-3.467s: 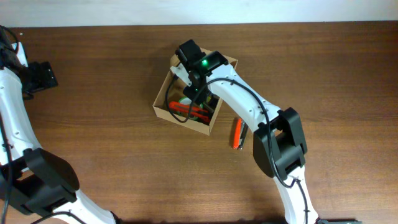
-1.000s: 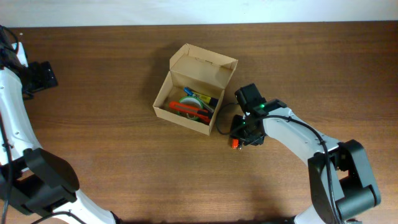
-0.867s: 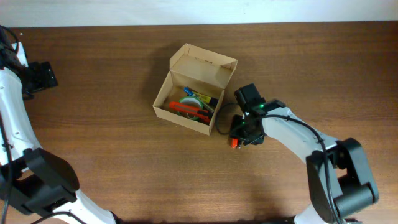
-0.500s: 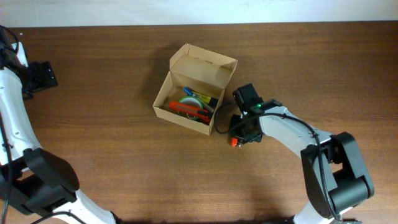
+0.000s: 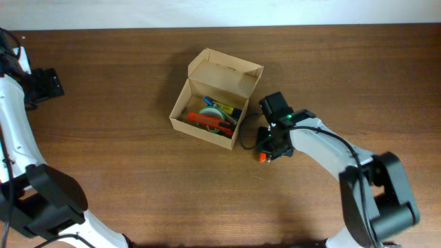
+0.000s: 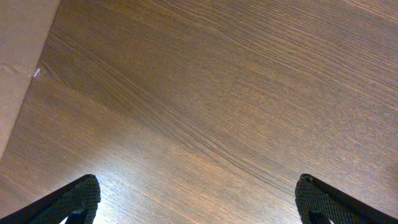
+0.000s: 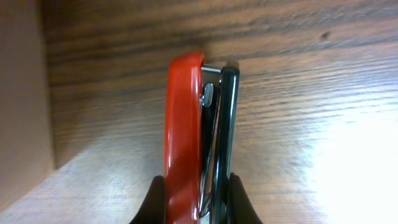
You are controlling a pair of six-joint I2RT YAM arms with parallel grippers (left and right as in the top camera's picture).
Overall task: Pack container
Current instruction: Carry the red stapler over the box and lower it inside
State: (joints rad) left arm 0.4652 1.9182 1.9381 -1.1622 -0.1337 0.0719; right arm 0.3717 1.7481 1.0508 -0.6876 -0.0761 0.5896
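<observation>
**Q:** What's nearest you?

**A:** My right gripper (image 7: 198, 200). A second ago its jaws stood apart. Now they've pinched in on the red-and-black stapler (image 7: 186, 124), which is coming up off the table (image 7: 311, 93).

**Q:** Meaning what?

**A:** I'd say the grasp is made, and lifting has begun.

**Q:** And the box?

**A:** The box (image 5: 180, 114) sits just left of the stapler, mid-frame from overhead, lid up, partly filled.

**Q:** Your other hand?

**A:** My left gripper (image 6: 198, 198) idles spread wide over bare wood, far off at upper left.
</observation>
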